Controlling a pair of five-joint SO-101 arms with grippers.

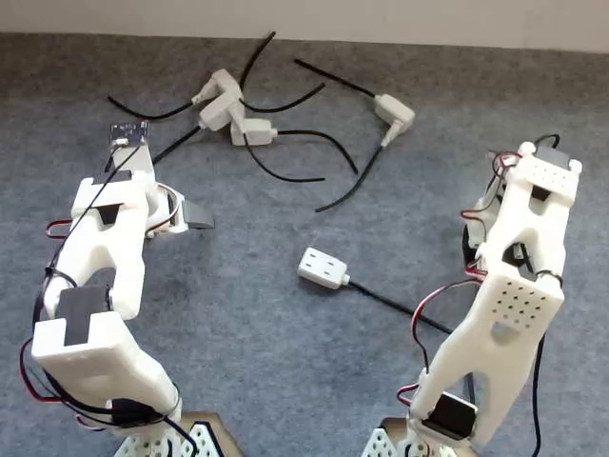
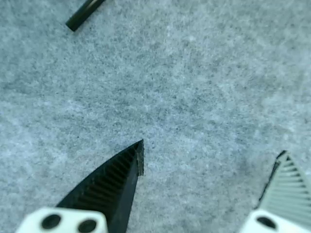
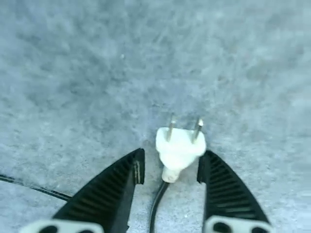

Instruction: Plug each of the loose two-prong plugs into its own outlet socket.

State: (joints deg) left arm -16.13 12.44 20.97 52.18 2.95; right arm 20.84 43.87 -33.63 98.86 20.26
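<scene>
Between the parted jaws of my right gripper (image 3: 170,166) a white two-prong plug (image 3: 180,144) lies on grey felt (image 3: 73,73), not yet clamped. Next I must squeeze it, then carry it to the white outlet block (image 1: 321,268). My left gripper (image 2: 212,149) hangs spread, empty.

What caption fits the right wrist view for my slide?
Right gripper straddling a white two-prong plug on grey carpet.

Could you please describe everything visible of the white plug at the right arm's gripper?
The white plug looks like moulded plastic, with two metal prongs pointing away from the wrist and a black cord leaving its narrowed rear. It lies flat on the grey mat, between the open jaws of the right gripper; one jaw stands clear, the other sits close against its side.
</scene>
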